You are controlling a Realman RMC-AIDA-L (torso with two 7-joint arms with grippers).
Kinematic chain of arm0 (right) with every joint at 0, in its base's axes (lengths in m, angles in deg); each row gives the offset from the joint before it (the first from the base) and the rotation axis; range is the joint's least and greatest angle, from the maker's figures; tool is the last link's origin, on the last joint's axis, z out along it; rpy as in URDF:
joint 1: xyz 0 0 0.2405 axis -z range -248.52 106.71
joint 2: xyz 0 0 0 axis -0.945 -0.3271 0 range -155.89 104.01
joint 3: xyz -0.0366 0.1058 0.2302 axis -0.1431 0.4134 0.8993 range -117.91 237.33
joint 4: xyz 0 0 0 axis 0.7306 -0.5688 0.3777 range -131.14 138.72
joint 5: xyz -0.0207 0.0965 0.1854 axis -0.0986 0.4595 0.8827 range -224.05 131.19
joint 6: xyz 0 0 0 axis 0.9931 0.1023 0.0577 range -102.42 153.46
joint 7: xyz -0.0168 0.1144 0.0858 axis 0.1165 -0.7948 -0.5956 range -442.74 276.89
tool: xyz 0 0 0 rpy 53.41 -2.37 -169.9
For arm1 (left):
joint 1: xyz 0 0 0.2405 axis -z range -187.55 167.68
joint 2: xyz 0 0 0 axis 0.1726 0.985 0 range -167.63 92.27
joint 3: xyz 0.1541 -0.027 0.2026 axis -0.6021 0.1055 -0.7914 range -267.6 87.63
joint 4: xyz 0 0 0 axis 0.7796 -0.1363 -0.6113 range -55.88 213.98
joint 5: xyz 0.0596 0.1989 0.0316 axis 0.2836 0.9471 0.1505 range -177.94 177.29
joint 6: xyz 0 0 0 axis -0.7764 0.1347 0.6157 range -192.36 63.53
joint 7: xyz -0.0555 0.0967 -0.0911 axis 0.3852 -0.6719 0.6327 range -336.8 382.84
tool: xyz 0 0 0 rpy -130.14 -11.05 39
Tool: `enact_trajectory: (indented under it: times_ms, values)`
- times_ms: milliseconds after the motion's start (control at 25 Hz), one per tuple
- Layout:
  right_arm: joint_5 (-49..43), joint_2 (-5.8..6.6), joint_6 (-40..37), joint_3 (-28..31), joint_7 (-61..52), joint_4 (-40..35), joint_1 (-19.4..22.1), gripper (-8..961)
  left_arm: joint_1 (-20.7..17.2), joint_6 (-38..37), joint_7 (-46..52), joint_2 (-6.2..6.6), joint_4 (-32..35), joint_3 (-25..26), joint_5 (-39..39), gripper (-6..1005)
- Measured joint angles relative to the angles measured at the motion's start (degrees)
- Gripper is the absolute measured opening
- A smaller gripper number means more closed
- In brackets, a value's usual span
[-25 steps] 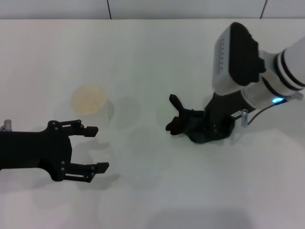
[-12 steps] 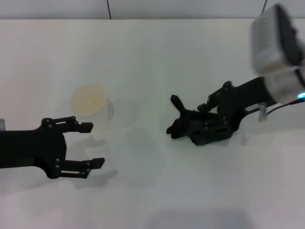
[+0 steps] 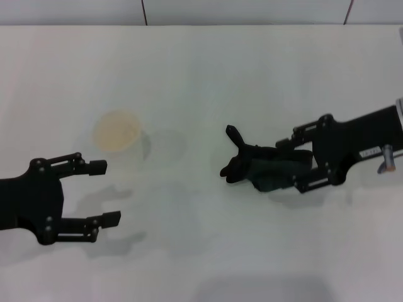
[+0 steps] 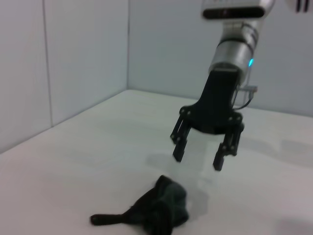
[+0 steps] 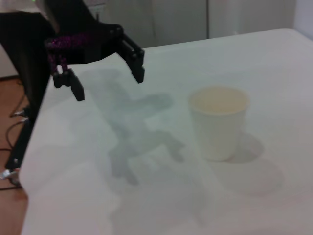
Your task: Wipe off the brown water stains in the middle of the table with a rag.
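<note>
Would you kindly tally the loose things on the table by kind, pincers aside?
Rags: 1, the dark rag beneath the right pincer.
Cups: 1, the pale cup beyond the left pincer.
Brown stains: 0 visible on the table.
Total: 2.

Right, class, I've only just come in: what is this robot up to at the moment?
The rag lies crumpled on the white table. The right gripper hangs open above it, not touching, as the left wrist view shows. The left gripper waits open at the table's left side, near a pale cup. No brown stain is visible on the tabletop.
</note>
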Motion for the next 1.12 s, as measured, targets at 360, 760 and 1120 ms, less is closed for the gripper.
enact_trajectory:
  times_ms: [360,760,1120]
  values:
    - [1.37,-0.18,-2.77,0.58,3.25,3.99,0.43,659,0.75,-1.38,-0.37,1.14,-1.83,0.13,1.79,880]
    - [2.7,-0.36,-1.42,0.27,4.05,4.05,0.72,657,1.38,-1.13,-0.46,1.14,-1.85,0.29,4.18,880]
    - [2.83,-0.39,-0.61,0.3,4.81,4.06,0.83,657,1.31,-0.87,-0.42,0.77,-1.85,0.4,4.38,880]
